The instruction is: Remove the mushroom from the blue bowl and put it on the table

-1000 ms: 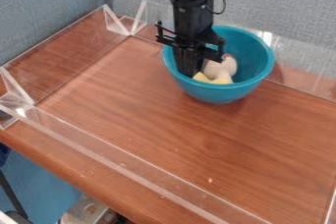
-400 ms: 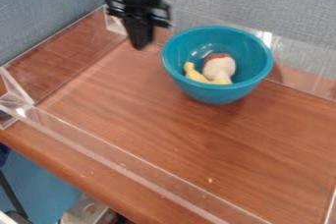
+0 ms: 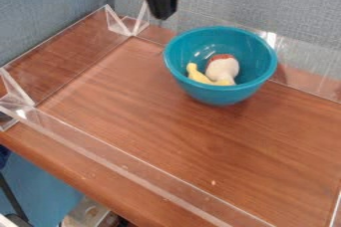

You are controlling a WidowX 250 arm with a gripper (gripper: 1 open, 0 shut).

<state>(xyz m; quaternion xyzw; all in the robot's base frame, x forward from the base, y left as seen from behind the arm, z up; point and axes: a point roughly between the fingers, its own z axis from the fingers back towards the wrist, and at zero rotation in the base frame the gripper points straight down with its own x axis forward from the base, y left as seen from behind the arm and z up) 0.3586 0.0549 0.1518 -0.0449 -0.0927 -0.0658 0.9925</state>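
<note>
Clear acrylic walls [image 3: 83, 151] edge the wood-grain table [image 3: 127, 107], running along its near side, its left side and behind it. Blue material [image 3: 43, 183] shows below the near left corner, beside a grey metal part [image 3: 88, 213]. Toward the top, left of centre, the black gripper [image 3: 162, 2] hangs above the far edge of the table, up and to the left of the bowl and apart from it. Its fingertips are too dark and small to tell whether they stand wide or narrow. Right of it, the blue bowl [image 3: 250, 50] stands upright on the table near the back wall. Inside, a yellow piece [image 3: 197, 74] lies on the left, and just beside it, to the right, is the mushroom [image 3: 222, 67], pale with a brownish patch, still in the bowl.
</note>
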